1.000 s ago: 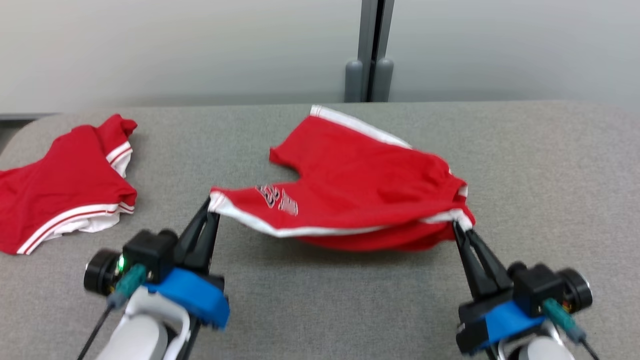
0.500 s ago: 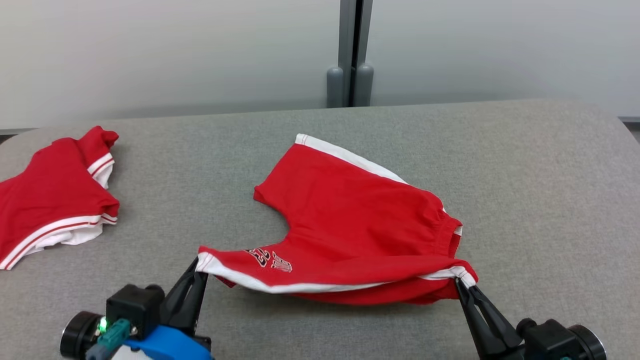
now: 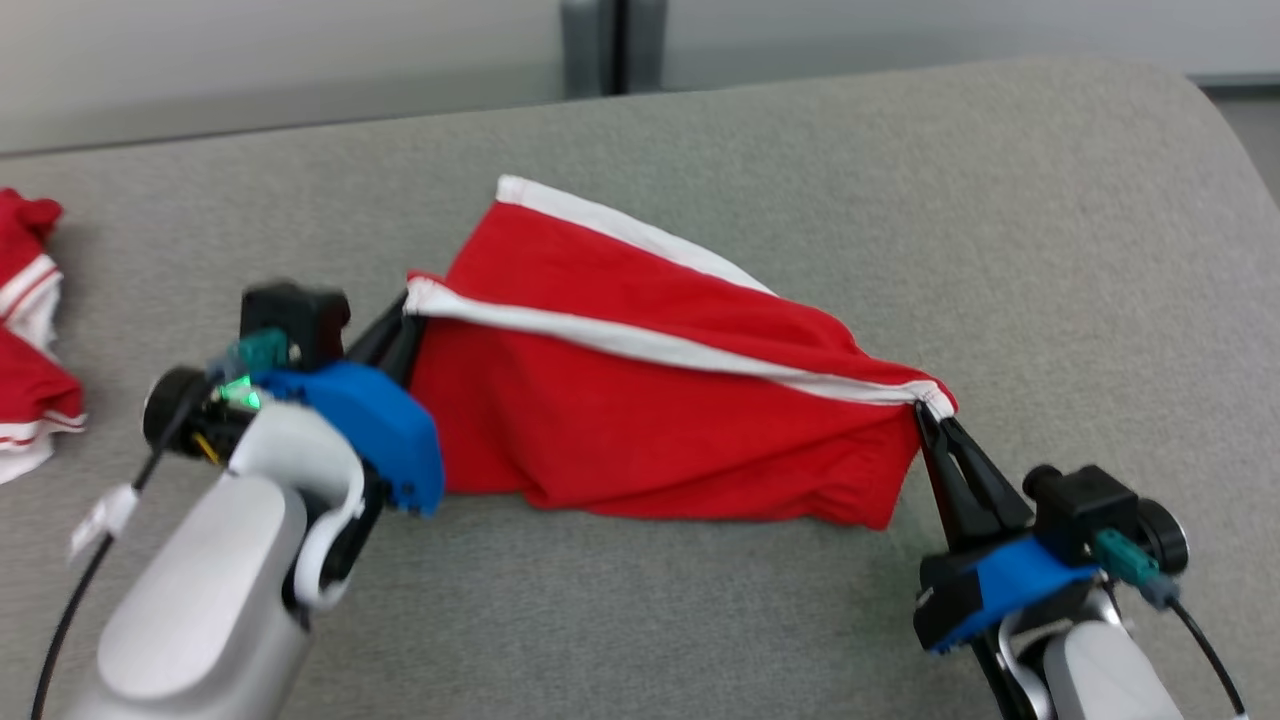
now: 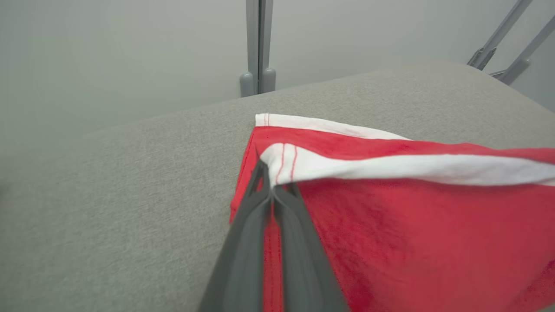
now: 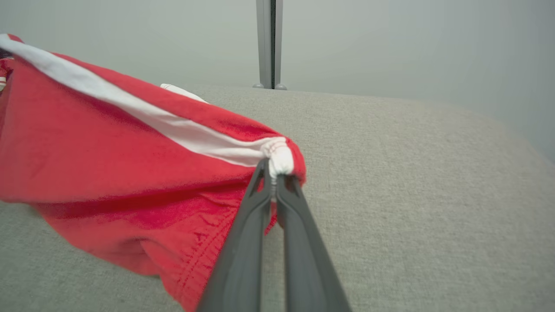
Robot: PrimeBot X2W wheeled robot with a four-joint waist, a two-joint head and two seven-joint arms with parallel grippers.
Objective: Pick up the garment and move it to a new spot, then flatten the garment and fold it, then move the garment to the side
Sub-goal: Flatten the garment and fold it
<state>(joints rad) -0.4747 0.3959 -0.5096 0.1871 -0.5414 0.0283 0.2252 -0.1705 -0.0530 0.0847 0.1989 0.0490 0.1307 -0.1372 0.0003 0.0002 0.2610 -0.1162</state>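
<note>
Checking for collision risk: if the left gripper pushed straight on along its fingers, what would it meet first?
The shorts: the left gripper is shut on their white hem, and the lower red layer lies just beyond. Past that, likely bare table, though depth is unclear.

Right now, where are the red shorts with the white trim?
In the head view the red shorts are at the middle of the grey table, strung by their white trim between the left hand and the right hand.

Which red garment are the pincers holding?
The middle garment: the left pincer and right pincer are shut on its white-trimmed edge. The other garment lies untouched at the far left.
</note>
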